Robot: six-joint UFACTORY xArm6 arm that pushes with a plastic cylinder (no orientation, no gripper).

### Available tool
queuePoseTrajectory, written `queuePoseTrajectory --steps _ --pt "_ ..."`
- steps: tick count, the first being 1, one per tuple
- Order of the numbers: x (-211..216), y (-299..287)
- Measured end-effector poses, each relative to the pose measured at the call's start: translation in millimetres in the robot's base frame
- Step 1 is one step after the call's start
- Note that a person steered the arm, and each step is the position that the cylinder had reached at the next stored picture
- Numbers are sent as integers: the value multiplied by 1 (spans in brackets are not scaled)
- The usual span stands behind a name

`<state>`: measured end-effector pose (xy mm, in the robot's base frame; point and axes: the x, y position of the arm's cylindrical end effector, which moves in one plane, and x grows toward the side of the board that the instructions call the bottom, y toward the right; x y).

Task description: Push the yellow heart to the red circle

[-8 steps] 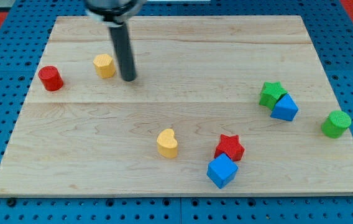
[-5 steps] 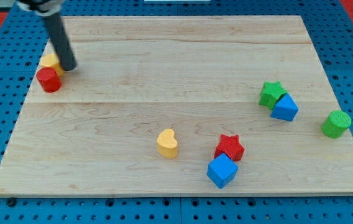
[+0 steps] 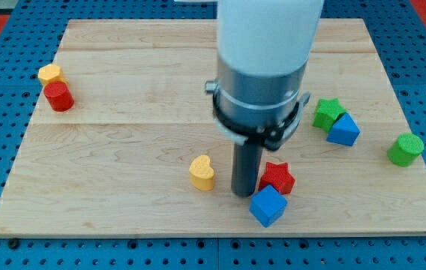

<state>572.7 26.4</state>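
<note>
The yellow heart (image 3: 202, 172) lies on the wooden board near the bottom middle. The red circle, a red cylinder (image 3: 59, 97), stands at the far left, touching a yellow hexagon block (image 3: 49, 73) just above it. My tip (image 3: 243, 193) is down on the board just right of the yellow heart, with a small gap between them, and just left of the red star (image 3: 277, 178). The arm's large white and grey body fills the upper middle of the view.
A blue cube (image 3: 268, 206) sits below the red star. A green star (image 3: 327, 112) and a blue block (image 3: 343, 130) touch at the right. A green cylinder (image 3: 405, 149) stands near the board's right edge (image 3: 415, 127).
My tip has moved from the upper left, beside the yellow hexagon and red cylinder, to the bottom middle beside the yellow heart. The yellow hexagon was pushed left against the red cylinder.
</note>
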Motion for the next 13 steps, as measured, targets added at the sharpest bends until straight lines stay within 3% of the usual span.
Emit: queuePoseTrajectory --steps 2,6,7,8,9,10,12,13 --pt "-15 -55" --pt "-45 -63" --pt "-45 -121" --pt "-45 -107" --pt "-45 -10" --pt "-65 -6" --pt "-132 -188" --pt "-138 -246"
